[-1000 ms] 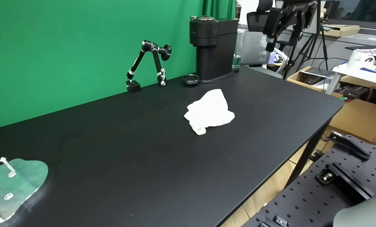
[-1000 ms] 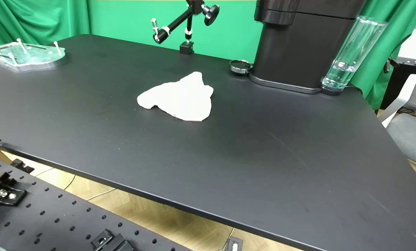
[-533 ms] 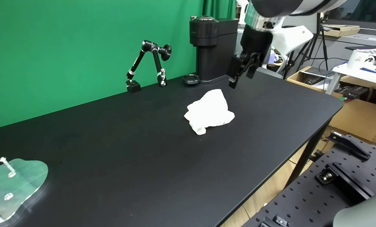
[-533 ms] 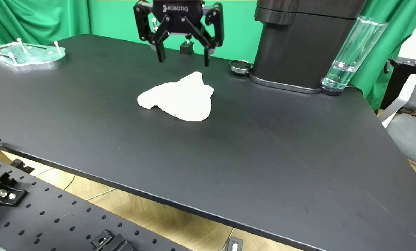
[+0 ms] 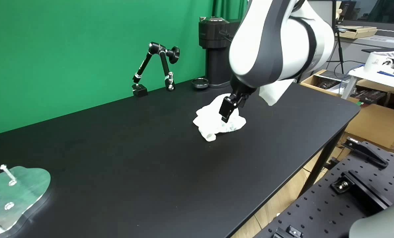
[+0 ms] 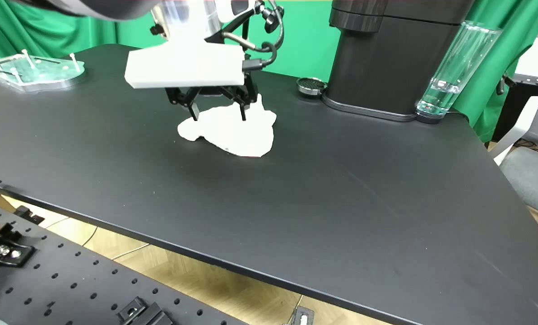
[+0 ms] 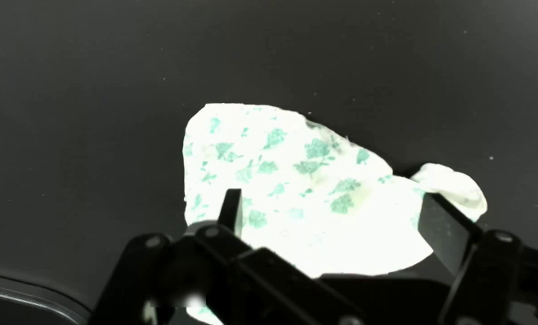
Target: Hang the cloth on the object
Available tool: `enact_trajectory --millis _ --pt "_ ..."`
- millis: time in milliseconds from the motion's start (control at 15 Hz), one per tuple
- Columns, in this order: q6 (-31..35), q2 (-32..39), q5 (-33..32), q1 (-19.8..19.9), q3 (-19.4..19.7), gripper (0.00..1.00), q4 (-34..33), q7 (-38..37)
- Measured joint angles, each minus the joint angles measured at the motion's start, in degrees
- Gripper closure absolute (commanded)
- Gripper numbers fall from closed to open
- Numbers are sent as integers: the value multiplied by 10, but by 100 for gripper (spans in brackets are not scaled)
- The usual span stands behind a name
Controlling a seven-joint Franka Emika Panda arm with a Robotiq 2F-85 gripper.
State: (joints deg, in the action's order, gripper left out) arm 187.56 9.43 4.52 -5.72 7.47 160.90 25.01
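Nearest, in the wrist view, the Robotiq gripper (image 7: 334,203) stands with its jaws wide apart and nothing gripped between them. Its fingertips (image 7: 444,230) hang over the leaf-printed white cloth (image 7: 287,180); whether they touch it I cannot tell. One reaches over the broad part, the other to the edge beside a rolled corner (image 7: 452,187).

Beneath them the cloth lies loosely crumpled on the black tabletop (image 6: 296,216), not yet picked up. I judge it light, limp and thin, with nothing to break and fair friction, so it will bunch rather than resist. Its flat middle lies low and may slide out under the fingertips if they close too high; pressed right down to the surface, they should gather a fold. The rolled corner looks like the surest purchase, since the fabric seems to stand up a little there. A hold toward that end would leave a long tail free for draping; a hold at the centre would probably lift a bundle that is harder to spread.

Farther back stands a black coffee machine (image 6: 400,63), and near the tabletop's rear edge the black articulated mounting arm (image 5: 164,63), arched and well apart from the cloth. Its bent elbow (image 5: 155,48) seems the likeliest place to lay the fabric; the knob (image 5: 174,55) beside it could snag a fold, though so light a load should hardly tip the arm.
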Motion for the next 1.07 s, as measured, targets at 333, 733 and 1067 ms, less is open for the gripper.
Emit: enact_trajectory --millis 333,733,1067 --pt "90 87 -37 14 9 0 -28 -8" --pt "106 118 -23 18 19 33 -76 -83" --pt "106 120 -19 18 18 69 -100 -132"
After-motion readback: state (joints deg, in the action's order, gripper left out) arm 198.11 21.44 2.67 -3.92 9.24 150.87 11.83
